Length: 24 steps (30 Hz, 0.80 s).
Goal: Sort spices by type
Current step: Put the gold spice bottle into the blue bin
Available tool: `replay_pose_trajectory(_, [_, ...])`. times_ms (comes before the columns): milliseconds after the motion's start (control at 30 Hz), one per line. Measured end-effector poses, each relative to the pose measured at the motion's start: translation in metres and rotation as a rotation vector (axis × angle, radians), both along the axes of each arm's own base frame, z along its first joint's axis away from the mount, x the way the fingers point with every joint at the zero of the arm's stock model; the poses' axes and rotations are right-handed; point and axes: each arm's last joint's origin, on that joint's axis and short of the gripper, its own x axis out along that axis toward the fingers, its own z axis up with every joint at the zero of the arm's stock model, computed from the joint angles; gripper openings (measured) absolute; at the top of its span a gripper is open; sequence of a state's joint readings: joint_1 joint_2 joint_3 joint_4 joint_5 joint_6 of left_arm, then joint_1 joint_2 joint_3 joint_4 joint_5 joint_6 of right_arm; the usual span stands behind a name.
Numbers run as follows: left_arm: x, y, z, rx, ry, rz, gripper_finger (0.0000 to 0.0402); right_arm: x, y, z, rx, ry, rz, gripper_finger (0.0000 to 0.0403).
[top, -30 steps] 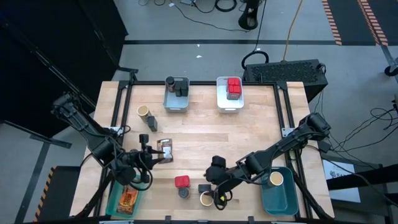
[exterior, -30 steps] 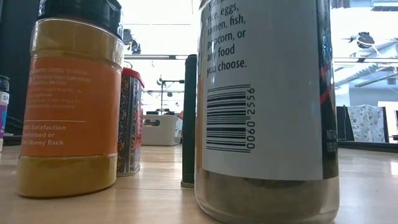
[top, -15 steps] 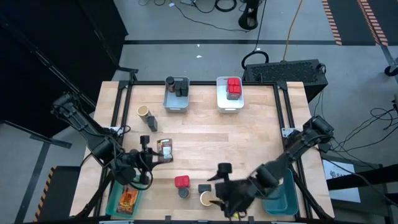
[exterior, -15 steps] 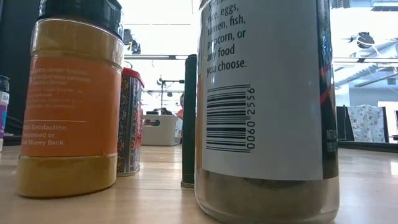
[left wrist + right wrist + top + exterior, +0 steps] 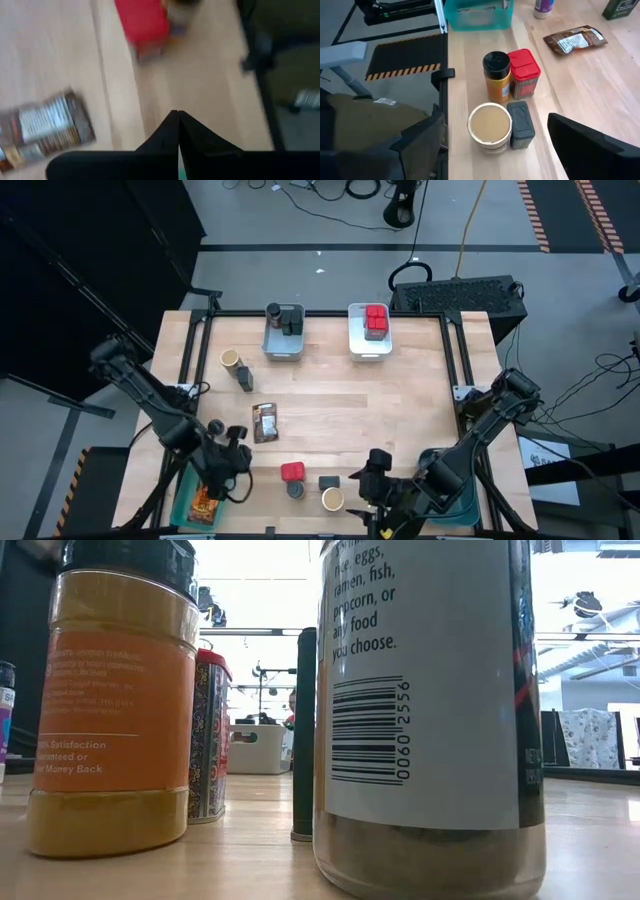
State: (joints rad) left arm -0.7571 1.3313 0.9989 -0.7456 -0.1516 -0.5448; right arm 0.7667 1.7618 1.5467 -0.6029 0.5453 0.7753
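Note:
Near the table's front edge stands a cluster of spices: a red tin (image 5: 292, 471), an orange jar with a black cap (image 5: 496, 75), a dark box (image 5: 329, 482) and a tan-topped jar (image 5: 333, 500). A brown packet (image 5: 264, 422) lies flat on the wood. My left gripper (image 5: 228, 452) hangs shut near the packet, on the side of the table's front edge, and touches nothing; its shut fingers (image 5: 177, 125) show above bare wood. My right gripper (image 5: 372, 476) stands open to the right of the cluster, with nothing between its fingers (image 5: 495, 117).
At the far edge, a grey bin (image 5: 283, 345) holds dark jars and a white bin (image 5: 371, 345) holds red tins. A teal bin (image 5: 185, 505) with a packet sits at the near left. A blue bin (image 5: 462, 505) lies under my right arm. A tan-topped jar (image 5: 231, 360) and a dark jar (image 5: 245, 377) stand at far left.
My left gripper has drawn back from the packet toward the table's front edge and turned; the packet stays flat where it was. My right gripper, still open, has swung from above the cluster toward the table's right and front edge.

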Motion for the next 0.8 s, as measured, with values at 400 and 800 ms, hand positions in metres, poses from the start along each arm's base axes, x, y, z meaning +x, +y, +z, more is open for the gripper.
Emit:
replay_pose_trajectory(400, [0.002, -0.006, -0.038, 0.090, 0.290, 0.013, 0.0002, 0.008, -0.001, 0.005, 0.054, -0.060, -0.024, 0.0338])
replay_pose_trajectory(800, [-0.002, -0.006, -0.051, 0.152, 0.408, 0.026, 0.0001, 0.009, 0.000, 0.008, 0.062, -0.101, -0.044, 0.0338])
